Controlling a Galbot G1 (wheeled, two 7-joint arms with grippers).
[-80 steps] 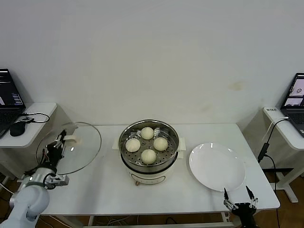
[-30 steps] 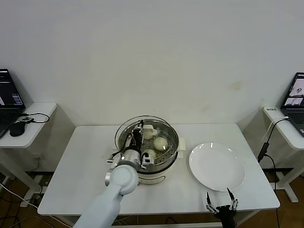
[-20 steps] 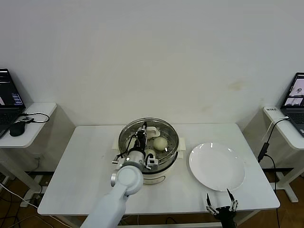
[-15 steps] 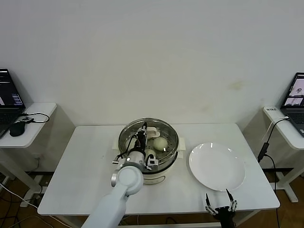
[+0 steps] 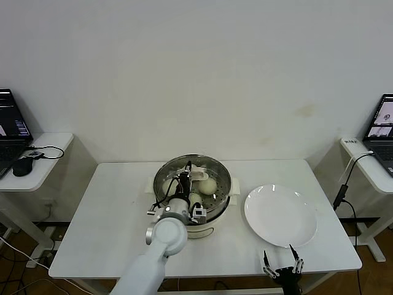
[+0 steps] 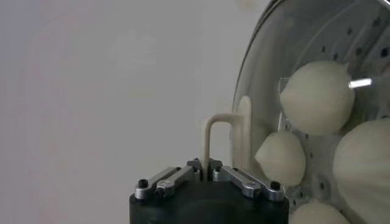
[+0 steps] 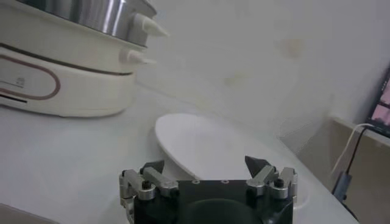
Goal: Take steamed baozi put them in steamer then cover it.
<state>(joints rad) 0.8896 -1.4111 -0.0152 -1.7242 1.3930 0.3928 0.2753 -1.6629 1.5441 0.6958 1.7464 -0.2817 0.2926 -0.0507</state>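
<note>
A white table point(image 5: 110, 233) fills the middle of the head view, set against a plain pale wall. Small side desks stand at 9 o'clock and 3 o'clock, each carrying a laptop point(image 5: 12, 120).

At the table's centre sits the steamer point(image 5: 212, 212), a shiny steel pot on a cream-white base with side handles. The cover point(image 5: 218, 175), a clear glass lid with a metal rim, lies over the pot's mouth. Whether its rim is fully seated cannot be told.

At 3 o'clock from the steamer, just beside it, lies a flat white plate point(image 5: 280, 216).

The left arm reaches in from 7 o'clock, and the left gripper point(image 5: 186, 174) sits above the middle of the pot. In the left wrist view its jaws are clenched on the cover's handle point(image 6: 222, 137), a cream-white bar.

The right gripper point(image 5: 280, 268) hangs at the table's front edge, at 5 o'clock from the steamer and just in front of the plate. Its jaws are spread wide and grasp nothing.

The steamed baozi point(image 6: 317, 97) lie inside the steamer, under the glass. They are smooth, domed, cream-white buns resting on the perforated tray. Four show through the lid in the left wrist view.
</note>
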